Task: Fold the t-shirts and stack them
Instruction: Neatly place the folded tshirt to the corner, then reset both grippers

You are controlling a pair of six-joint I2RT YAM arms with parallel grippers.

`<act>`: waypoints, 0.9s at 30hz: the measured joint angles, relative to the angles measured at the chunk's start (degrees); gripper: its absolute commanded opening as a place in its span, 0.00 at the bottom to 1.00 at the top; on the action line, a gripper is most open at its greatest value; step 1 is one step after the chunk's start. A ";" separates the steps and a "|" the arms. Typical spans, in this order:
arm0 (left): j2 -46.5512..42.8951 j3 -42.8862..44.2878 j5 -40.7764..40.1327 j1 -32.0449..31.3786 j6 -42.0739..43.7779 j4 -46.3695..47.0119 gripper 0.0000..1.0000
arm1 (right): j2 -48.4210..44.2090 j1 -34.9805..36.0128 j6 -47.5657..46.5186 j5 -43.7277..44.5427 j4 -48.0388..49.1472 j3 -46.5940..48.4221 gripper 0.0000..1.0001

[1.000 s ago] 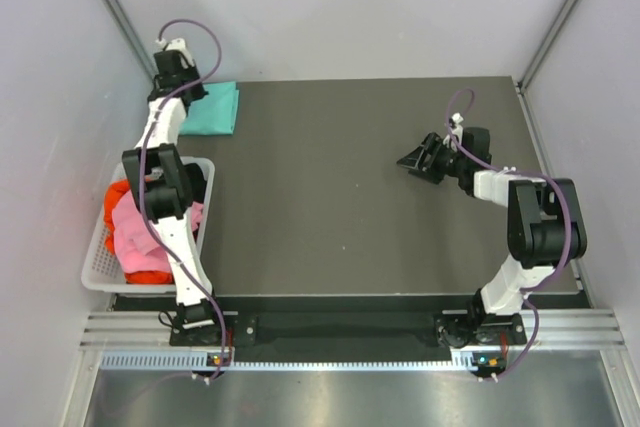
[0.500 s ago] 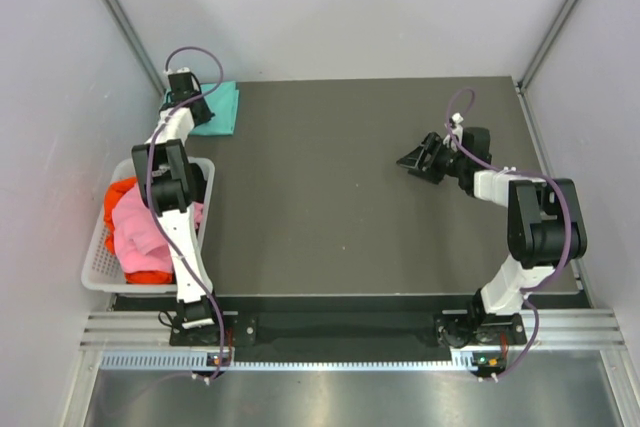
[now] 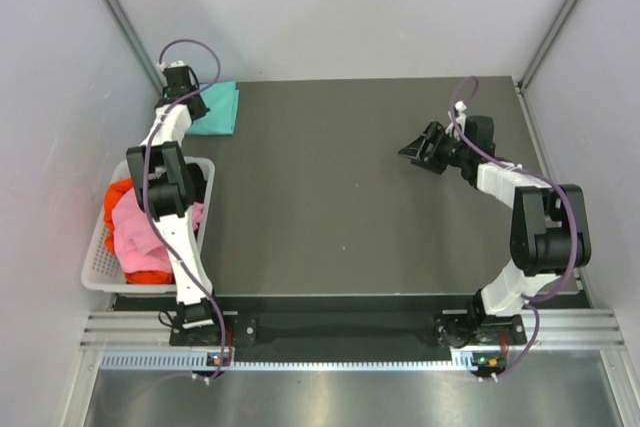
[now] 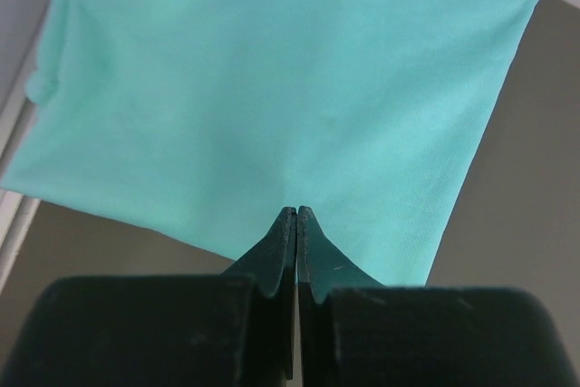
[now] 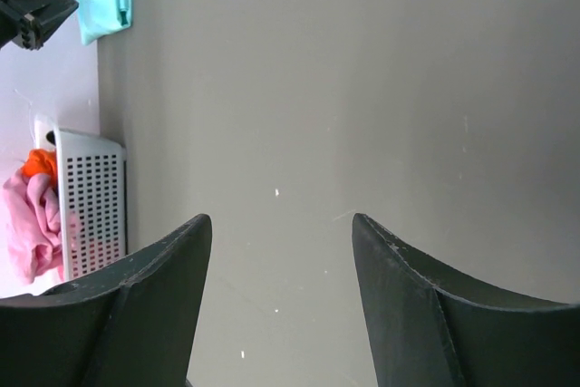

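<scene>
Left gripper (image 4: 297, 212) clenched empty above the teal shirt (image 4: 272, 88), right gripper (image 5: 281, 220) agape: lift straight, don't snag the fold

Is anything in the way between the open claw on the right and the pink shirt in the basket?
Mostly just table lies between the right gripper and the pink shirt. But the shirt sits inside the white basket, so its wall is in the way, and the left arm leans over that side too.
</scene>
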 measured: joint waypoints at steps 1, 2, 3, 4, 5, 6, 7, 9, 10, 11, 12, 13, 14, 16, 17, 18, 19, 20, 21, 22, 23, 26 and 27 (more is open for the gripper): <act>-0.59 -0.39 -0.11 0.17 0.02 0.24 0.00 | -0.59 0.09 0.00 0.15 -0.17 0.00 0.64; -0.94 -0.66 -0.20 0.37 0.04 0.52 0.00 | -1.18 0.22 0.00 0.20 -0.31 0.00 0.64; -1.05 -0.70 -0.22 0.61 0.09 0.94 0.00 | -1.51 0.31 0.00 0.20 -0.31 0.00 0.64; -1.03 -0.70 -0.22 0.83 0.09 1.25 0.00 | -1.75 0.35 0.00 0.20 -0.28 0.00 0.64; -0.98 -0.83 -0.22 0.96 0.09 1.29 0.00 | -1.79 0.42 -0.02 0.22 -0.31 0.00 0.64; -0.96 -1.01 -0.24 1.05 0.09 1.20 0.00 | -1.79 0.44 -0.02 0.22 -0.42 0.00 0.64; -0.76 -1.01 -0.26 1.22 0.07 1.20 0.00 | -1.79 0.48 -0.02 0.24 -0.61 0.00 0.64; -0.17 -1.01 -0.57 1.38 0.02 1.27 0.00 | -1.79 0.55 0.00 0.22 -0.72 0.00 0.64; 0.39 -1.01 -0.92 1.42 0.00 1.20 0.00 | -1.79 0.57 0.00 0.24 -0.74 0.00 0.64; 0.92 -1.01 -1.25 1.42 -0.02 1.20 0.00 | -1.79 0.57 0.00 0.22 -0.76 0.00 0.64; 1.64 -1.01 -1.46 1.42 -0.02 1.18 0.00 | -1.79 0.57 0.00 0.22 -0.74 0.00 0.64; 2.23 -1.01 -1.49 1.42 -0.02 1.11 0.00 | -1.79 0.57 0.00 0.22 -0.79 0.00 0.64; 2.80 -1.01 -1.46 1.42 -0.02 1.03 0.00 | -1.79 0.57 -0.02 0.24 -0.81 0.00 0.64; 4.02 -0.85 -1.44 1.42 0.00 0.52 0.00 | -1.79 0.57 -0.33 0.26 -0.98 0.00 0.64; 4.35 -0.28 -1.44 1.42 0.00 0.09 0.00 | -1.79 0.57 -0.48 0.28 -1.18 0.00 0.64; 4.46 0.72 -1.31 1.40 0.02 -0.74 0.00 | -1.79 0.59 -0.61 0.37 -1.46 0.02 0.64; 4.46 1.55 -1.25 1.38 0.02 -1.66 0.00 | -1.81 0.57 -0.81 0.44 -1.77 0.02 0.64; 4.46 2.78 -1.16 1.38 0.04 -3.06 0.00 | -1.90 0.57 -0.90 0.52 -2.21 0.02 0.64; 4.46 3.87 -1.03 1.38 0.04 -3.96 0.00 | -2.12 0.59 -1.01 0.63 -2.73 0.02 0.65; 4.28 4.79 -0.85 1.38 0.04 -4.70 0.00 | -2.47 0.59 -1.05 0.83 -3.41 0.02 0.64; 3.80 5.11 -0.55 1.38 0.09 -5.25 0.00 | -3.15 0.61 -1.18 1.07 -4.35 0.02 0.65; 0.57 5.11 0.74 1.25 0.76 -9.18 0.00 | -6.14 0.76 -2.01 2.12 -7.13 0.02 0.64; -1.51 5.07 1.44 1.09 1.36 -10.93 0.00 | -7.58 0.92 -2.27 2.49 -8.22 0.00 0.65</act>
